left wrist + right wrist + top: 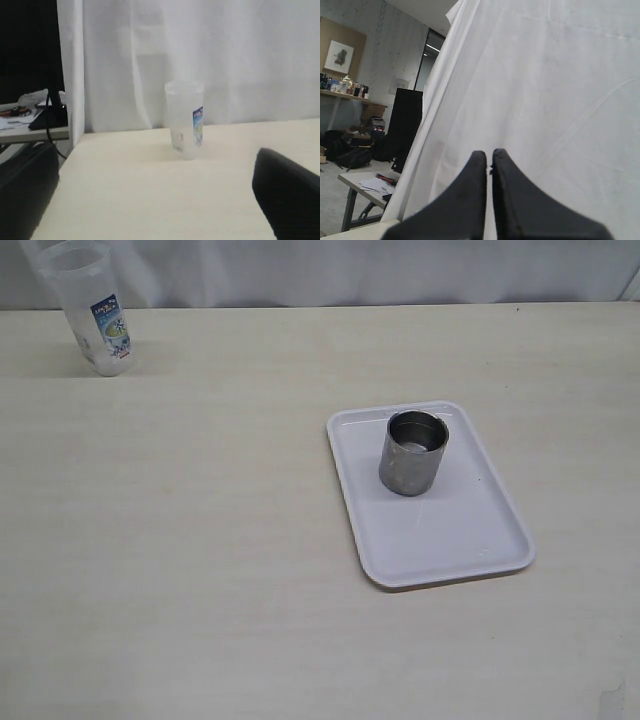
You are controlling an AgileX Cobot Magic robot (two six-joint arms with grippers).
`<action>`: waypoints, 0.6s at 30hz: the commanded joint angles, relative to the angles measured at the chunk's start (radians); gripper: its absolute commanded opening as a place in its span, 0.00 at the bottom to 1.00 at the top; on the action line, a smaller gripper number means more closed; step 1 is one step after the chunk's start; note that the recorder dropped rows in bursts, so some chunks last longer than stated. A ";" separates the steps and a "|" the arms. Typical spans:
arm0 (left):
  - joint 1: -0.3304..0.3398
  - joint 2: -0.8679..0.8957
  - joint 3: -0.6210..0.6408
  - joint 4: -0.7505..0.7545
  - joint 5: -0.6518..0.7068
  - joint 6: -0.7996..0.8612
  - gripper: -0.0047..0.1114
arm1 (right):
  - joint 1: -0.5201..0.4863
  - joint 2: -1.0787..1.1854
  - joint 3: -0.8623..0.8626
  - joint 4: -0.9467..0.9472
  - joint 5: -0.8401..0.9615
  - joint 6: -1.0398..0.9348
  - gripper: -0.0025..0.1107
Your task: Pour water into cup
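Note:
The steel cup (412, 452) stands upright and empty-looking on a white tray (455, 540), right of the table's middle. The clear plastic pitcher with a blue-white label (90, 308) stands upright at the far left back of the table; it also shows in the left wrist view (185, 119). My left gripper (157, 200) is open wide, facing the pitcher from some distance, with nothing between its fingers (290, 197). My right gripper (489, 156) is shut on nothing and points at the white curtain. Neither gripper shows in the exterior view. No water stream is visible.
A white curtain (350, 270) runs along the table's back edge. In the left wrist view the table's side edge (60, 165) lies beside the pitcher, with a desk and clutter (30, 112) beyond it.

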 commanded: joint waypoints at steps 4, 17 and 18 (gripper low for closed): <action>-0.007 -0.003 0.003 -0.018 0.199 -0.040 0.89 | -0.002 -0.006 0.005 -0.003 0.001 0.005 0.06; -0.007 -0.003 0.003 -0.018 0.205 -0.071 0.89 | -0.002 -0.006 0.005 -0.003 0.001 0.001 0.06; -0.007 -0.003 0.003 -0.018 0.205 -0.071 0.89 | -0.002 -0.006 0.005 -0.003 0.001 0.001 0.06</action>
